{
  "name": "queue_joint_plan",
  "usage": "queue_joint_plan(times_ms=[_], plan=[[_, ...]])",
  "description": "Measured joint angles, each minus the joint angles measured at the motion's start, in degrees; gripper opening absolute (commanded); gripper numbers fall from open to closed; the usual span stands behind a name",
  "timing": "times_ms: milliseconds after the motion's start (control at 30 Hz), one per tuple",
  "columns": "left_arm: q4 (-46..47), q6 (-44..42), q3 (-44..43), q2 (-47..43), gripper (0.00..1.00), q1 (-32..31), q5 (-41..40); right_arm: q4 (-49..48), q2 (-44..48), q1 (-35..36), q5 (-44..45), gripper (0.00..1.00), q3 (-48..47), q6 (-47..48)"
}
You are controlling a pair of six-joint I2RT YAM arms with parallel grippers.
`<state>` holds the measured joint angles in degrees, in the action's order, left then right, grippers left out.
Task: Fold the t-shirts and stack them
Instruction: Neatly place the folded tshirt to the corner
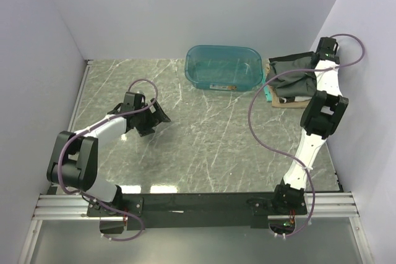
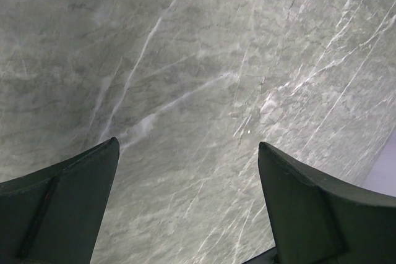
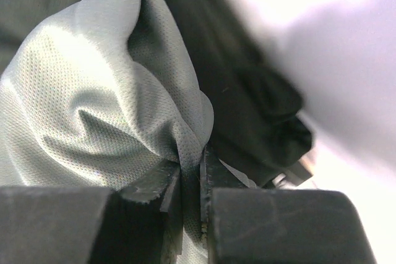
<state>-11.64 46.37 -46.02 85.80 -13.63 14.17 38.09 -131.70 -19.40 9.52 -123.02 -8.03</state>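
Seen from above, the pile of t-shirts (image 1: 291, 78) lies at about two o'clock on the marble table (image 1: 204, 146). It sits against the right wall, just on the three o'clock side of the teal tub (image 1: 224, 67), which stands between twelve and one o'clock. The right arm stretches to that corner and its wrist covers the far end of the pile, so this view hides how the claw stands. The right wrist view shows it: the right gripper (image 3: 190, 174) is pinched almost closed on a raised fold of a grey t-shirt (image 3: 86, 103) of fine mesh weave. Blurred black cloth (image 3: 247, 97) lies behind the fold toward one o'clock. The left gripper (image 1: 153, 115) hangs at nine o'clock, well apart from the shirts. Its own wrist view shows its fingers (image 2: 68, 205) spread wide with only bare marble between them, a detail too small to read from above.
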Motion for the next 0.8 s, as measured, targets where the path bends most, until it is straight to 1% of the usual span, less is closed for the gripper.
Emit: queue_joint_plan(times_ms=[33, 133, 167, 267, 367, 467, 567, 700, 800], plan=[[0.09, 0.00, -0.13, 0.24, 0.99, 0.00, 0.04, -0.61, 0.00, -0.33, 0.20, 0.18, 0.00, 0.04], [0.13, 0.00, -0.31, 0.63, 0.99, 0.00, 0.20, -1.66, 0.00, -0.74, 1.49, 0.39, -0.07, -0.37], [0.22, 0.00, -0.37, 0.79, 0.99, 0.00, 0.31, -1.66, 0.00, -0.74, 1.97, 0.51, -0.07, -0.46], [0.31, 0.00, -0.48, 1.31, 0.99, -0.02, 0.83, -1.81, 0.00, -0.79, 1.66, 0.62, -0.07, -0.57], [0.48, -0.02, -0.52, 1.44, 1.00, -0.07, 1.05, -2.01, 0.59, -0.76, -0.24, 0.66, 0.74, -0.66], [0.79, -0.02, -0.61, 1.44, 0.99, -0.13, 1.09, -2.16, 2.71, -0.28, -1.62, 0.68, 3.39, -0.63], [1.09, -0.09, -0.61, 1.44, 0.99, -0.22, 1.18, -2.67, 7.67, 0.98, -1.33, 0.70, 8.13, -0.46], [1.14, -0.26, -0.61, 1.25, 0.99, -0.42, 1.22, -4.07, 17.16, 4.09, 0.74, 0.71, 14.45, -1.38], [1.31, -0.44, -0.61, 0.70, 0.99, -0.44, 1.33, -6.03, 24.57, 5.95, 1.20, 0.71, 19.91, -3.80]])
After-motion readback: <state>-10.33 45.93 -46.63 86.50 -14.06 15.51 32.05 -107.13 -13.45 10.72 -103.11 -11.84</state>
